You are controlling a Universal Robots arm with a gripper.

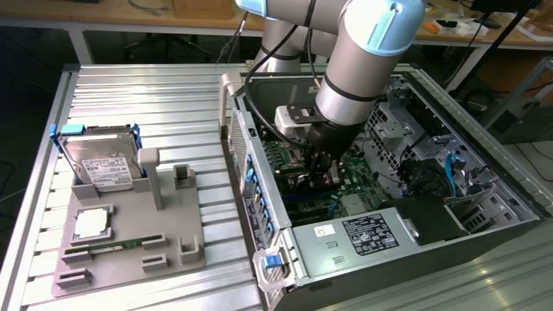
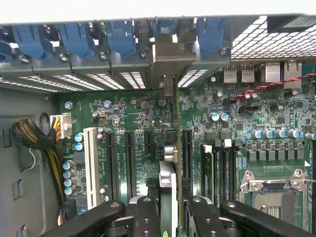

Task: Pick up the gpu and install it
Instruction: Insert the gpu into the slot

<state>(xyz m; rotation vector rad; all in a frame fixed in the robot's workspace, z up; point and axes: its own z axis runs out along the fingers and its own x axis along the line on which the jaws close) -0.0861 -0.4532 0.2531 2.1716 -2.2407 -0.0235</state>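
The gripper (image 2: 168,210) is seen closed edge-on upon the gpu (image 2: 168,185), a thin card pinched between its two black fingers (image 2: 145,215), with the jaws only partly apart. In the wrist view the card is held upright over the green motherboard (image 2: 143,123), among the long black slots (image 2: 129,165), and its metal end bracket (image 2: 170,59) is met by the rear wall of the case under the blue clips (image 2: 118,37). In the exterior view the gripper (image 1: 318,170) is lowered inside the open computer case (image 1: 484,188), at the centre of the scene. At nine o'clock from the case a grey tray (image 1: 164,253) is set, on which a hard drive (image 1: 103,162), a processor chip (image 1: 92,223) and a memory stick (image 1: 116,247) are kept
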